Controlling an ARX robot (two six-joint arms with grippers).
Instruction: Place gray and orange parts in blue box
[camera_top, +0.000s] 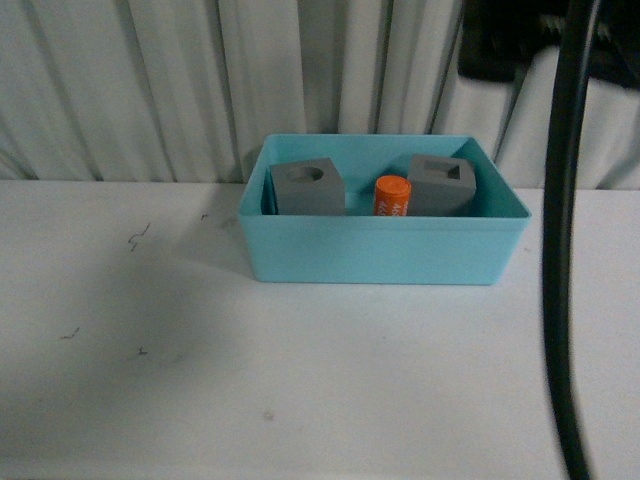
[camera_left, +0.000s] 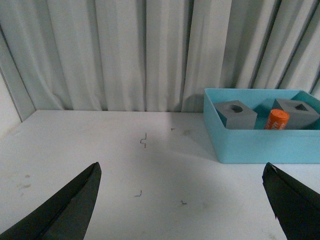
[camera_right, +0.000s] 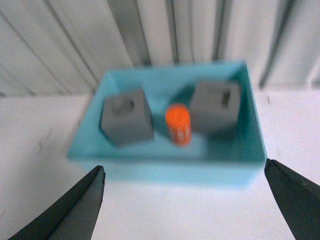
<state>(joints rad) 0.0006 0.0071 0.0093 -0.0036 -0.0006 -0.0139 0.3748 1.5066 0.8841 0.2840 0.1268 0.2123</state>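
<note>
gray cubes (camera_top: 308, 188), orange cylinder (camera_top: 392, 196) (upright), inside blue box (camera_top: 380, 252)

Not much of the robot on show here. In the left wrist view, the left gripper (camera_left: 182, 207) appears only as two dark fingers (camera_left: 67, 210), flat, wedge-shaped, tapering to points, matte black with a faint greenish cast. The right wrist view gives the same on the right gripper (camera_right: 185, 205): two dark pointed fingers (camera_right: 75, 207), plain-faced, no screws or markings to make out. From the front, a thick black cable (camera_top: 560, 240) runs top to bottom, smooth and glossy, slightly curved.
</note>
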